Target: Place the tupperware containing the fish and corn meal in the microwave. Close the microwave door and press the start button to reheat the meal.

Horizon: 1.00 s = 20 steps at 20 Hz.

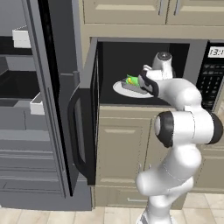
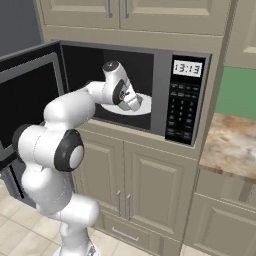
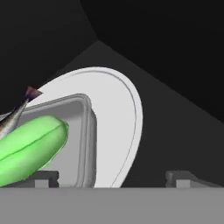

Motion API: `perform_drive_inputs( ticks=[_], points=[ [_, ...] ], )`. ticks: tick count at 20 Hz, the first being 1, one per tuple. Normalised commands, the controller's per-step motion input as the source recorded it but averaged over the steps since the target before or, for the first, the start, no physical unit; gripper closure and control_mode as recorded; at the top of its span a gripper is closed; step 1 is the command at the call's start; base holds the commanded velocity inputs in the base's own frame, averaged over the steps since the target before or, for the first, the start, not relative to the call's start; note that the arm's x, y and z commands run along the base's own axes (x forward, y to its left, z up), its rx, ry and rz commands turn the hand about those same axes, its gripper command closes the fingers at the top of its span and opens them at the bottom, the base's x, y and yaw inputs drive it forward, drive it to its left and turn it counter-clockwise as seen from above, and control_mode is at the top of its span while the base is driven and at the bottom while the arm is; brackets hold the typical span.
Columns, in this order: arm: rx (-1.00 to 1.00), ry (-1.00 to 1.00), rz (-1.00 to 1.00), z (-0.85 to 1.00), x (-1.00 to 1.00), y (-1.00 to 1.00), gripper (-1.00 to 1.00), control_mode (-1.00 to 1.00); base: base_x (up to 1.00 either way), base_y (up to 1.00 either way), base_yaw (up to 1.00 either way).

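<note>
From behind the arm on its left side, the microwave [image 1: 144, 72] stands open, its door [image 1: 87, 113] swung out wide toward the grey fridge [image 1: 26, 109], and the tupperware [image 1: 134, 88] sits inside on the white turntable plate [image 1: 120, 89], green and yellow food [image 1: 132, 80] showing above its rim. The tool [image 1: 148, 85] reaches into the cavity right at the container's near edge. From the other side, the tool [image 2: 131, 104] hangs over the plate [image 2: 145, 106] inside the microwave [image 2: 150, 90], to the left of the keypad panel [image 2: 183, 107]; the arm's wrist hides the container here. Looking along the tool itself, the two finger tips [image 3: 43, 178] stand far apart, one beside the tupperware [image 3: 83, 131] and the other well off on the dark floor, so the tool is spread and gripping nothing. The container is a shallow pale grey tray with rounded corners, resting flat on the plate [image 3: 118, 109], a bright green lump [image 3: 30, 146] lying across it. Placing looks done; I judge the next move is to draw the arm straight back out without nudging the tray, then swing round to push the door shut.
</note>
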Motion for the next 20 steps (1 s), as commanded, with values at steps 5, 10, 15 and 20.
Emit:
perform_drive_inputs(
  ticks=[5, 10, 15, 20],
  points=[
    [-0.04, -0.09, 0.21, 0.39, -1.00, 0.07, -1.00, -1.00, 0.00, 0.00, 0.00],
    [-0.24, -0.03, 0.36, 0.30, -1.00, 0.27, -1.00, -1.00, 0.00, 0.00, 0.00],
    [-0.39, 0.00, 0.43, 0.37, -1.00, 0.32, -1.00, -1.00, 0.00, 0.00, 0.00],
    [-0.43, -0.04, 0.40, 0.65, -1.00, 0.35, -1.00, -1.00, 0.00, 0.00, 0.00]
  ],
)
